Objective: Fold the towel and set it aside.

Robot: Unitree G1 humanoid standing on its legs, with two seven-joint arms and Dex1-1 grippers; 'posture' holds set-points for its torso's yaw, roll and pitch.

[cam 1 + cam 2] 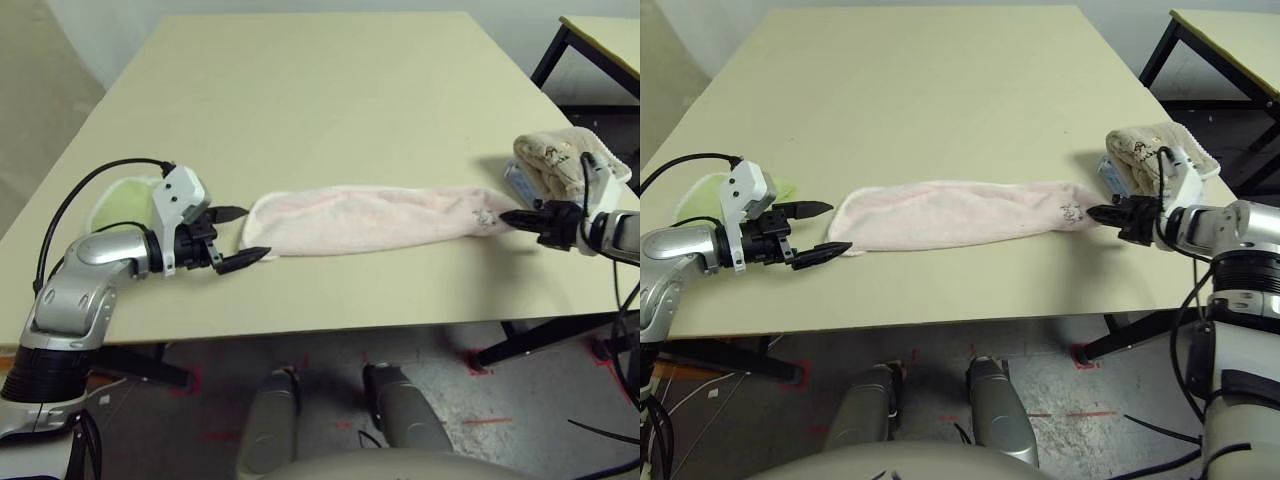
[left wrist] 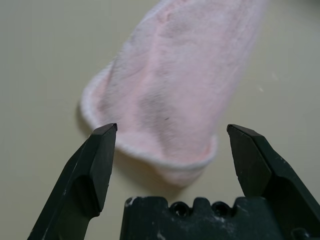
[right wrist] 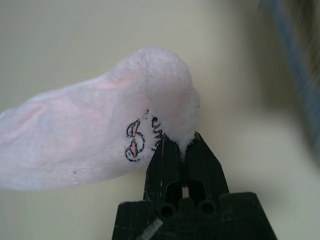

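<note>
A wide beige counter (image 1: 330,110) is carrying a pale pink towel (image 1: 370,220), lying stretched in a long strip across its near half. The right end effector (image 1: 1102,213) is pinching the towel's right end, fingers closed on it beside a small dark embroidered mark (image 3: 142,137). The left end effector (image 1: 240,237) is hovering wide open just short of the towel's left end. A lime-green towel (image 1: 125,198) is lying behind the left arm, and a beige towel (image 1: 555,155), seemingly folded, is sitting behind the right.

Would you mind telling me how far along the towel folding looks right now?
Done: the pink towel lies on the table as a long narrow strip, apparently already folded lengthwise. In hand: the right gripper is shut on its end by the embroidered mark, while the left gripper is open at the other end, not yet gripping. Left: folding it end to end and setting it aside.
</note>
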